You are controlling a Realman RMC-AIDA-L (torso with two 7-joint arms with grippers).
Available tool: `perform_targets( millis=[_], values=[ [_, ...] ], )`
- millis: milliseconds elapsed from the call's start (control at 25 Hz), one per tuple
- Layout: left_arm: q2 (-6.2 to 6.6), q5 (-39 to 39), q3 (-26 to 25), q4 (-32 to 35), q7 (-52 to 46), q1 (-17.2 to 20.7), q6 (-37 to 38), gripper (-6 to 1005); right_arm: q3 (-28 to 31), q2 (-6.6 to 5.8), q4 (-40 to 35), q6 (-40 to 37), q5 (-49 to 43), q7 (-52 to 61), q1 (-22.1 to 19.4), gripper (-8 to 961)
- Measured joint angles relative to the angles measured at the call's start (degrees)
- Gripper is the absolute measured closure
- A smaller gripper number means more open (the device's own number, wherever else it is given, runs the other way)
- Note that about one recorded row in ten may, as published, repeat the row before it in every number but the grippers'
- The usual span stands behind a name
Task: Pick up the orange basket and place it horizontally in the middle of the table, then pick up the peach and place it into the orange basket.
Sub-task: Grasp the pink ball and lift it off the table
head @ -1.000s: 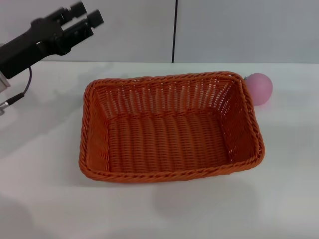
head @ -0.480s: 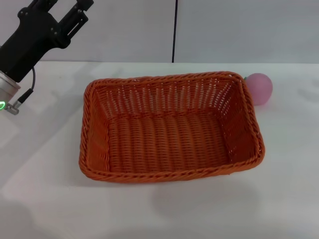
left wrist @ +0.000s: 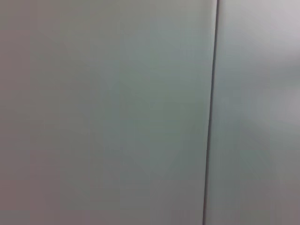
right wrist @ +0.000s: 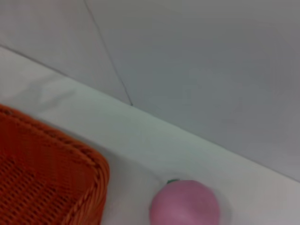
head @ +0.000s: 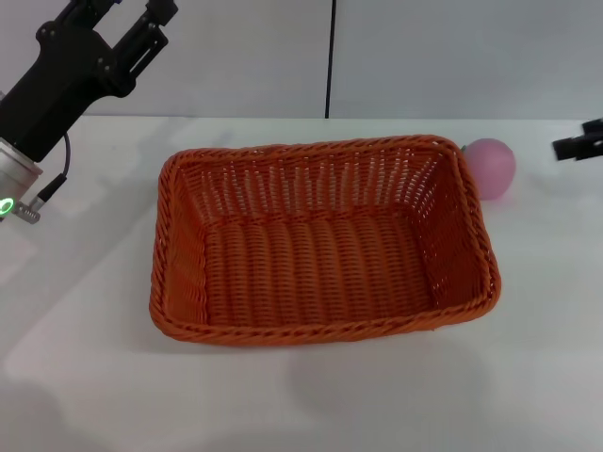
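Observation:
The orange basket (head: 320,245) lies lengthwise across the middle of the white table (head: 85,377), open side up and with nothing in it. The pale pink peach (head: 489,167) rests on the table just off the basket's far right corner; the right wrist view shows the same basket corner (right wrist: 51,183) and the peach (right wrist: 185,204). My left gripper (head: 127,11) is raised high at the far left, well away from the basket, with its fingers apart and holding nothing. The dark tip of my right gripper (head: 579,141) enters at the right edge, a little right of the peach.
A grey wall with a dark vertical seam (head: 331,56) stands behind the table's far edge. The left wrist view shows only this wall and the seam (left wrist: 211,112).
The left arm has barely moved, still raised at the left, off the basket. The right gripper's tip has come into view at the right edge, near the peach.

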Motion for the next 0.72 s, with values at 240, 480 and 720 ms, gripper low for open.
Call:
perform_targets(
  millis=[240, 480, 720],
  values=[
    [-0.01, -0.1, 0.3, -0.5, 0.0, 0.2, -0.1, 354, -0.9, 2.12, 2.7, 4.5, 0.0, -3.4, 0.7, 261],
    [0.0, -0.1, 0.0, -1.5, 0.0, 0.2, -0.1, 358, -1.0, 3.23, 5.4, 7.4, 0.1, -5.8, 1.5, 261],
    [-0.01, -0.1, 0.2, -1.8, 0.0, 0.1, 0.1, 361, -1.1, 4.59, 8.6, 11.8, 0.0, -8.6, 2.3, 261]
  ],
)
